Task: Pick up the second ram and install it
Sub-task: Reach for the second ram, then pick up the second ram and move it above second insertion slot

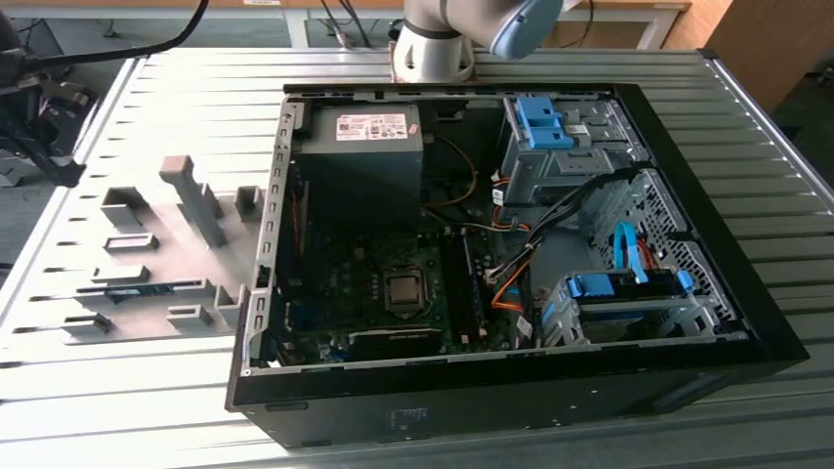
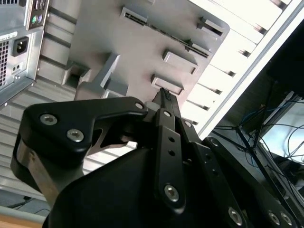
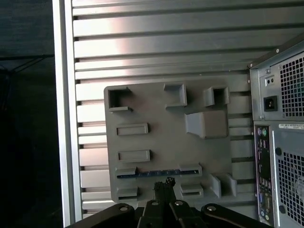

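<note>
Strong light's pouring over the ribbed silver metal bench (image 1: 117, 401), and glare whitens it on the exterior view's left. Inside the open black computer case (image 1: 782, 342) it's dim, deep in shadow. In the second wrist view the bench burns out to pure white behind the matte black gripper (image 2: 165, 96), which reads dark. In the first wrist view the flat grey plastic holder plate (image 3: 156, 109) looks evenly lit and crisp.

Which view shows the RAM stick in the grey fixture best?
First wrist view: the long, thin blue-green RAM stick lies full length in the grey slotted plastic fixture. Exterior view shows a short slanted sliver; second wrist view, a dark line.
</note>
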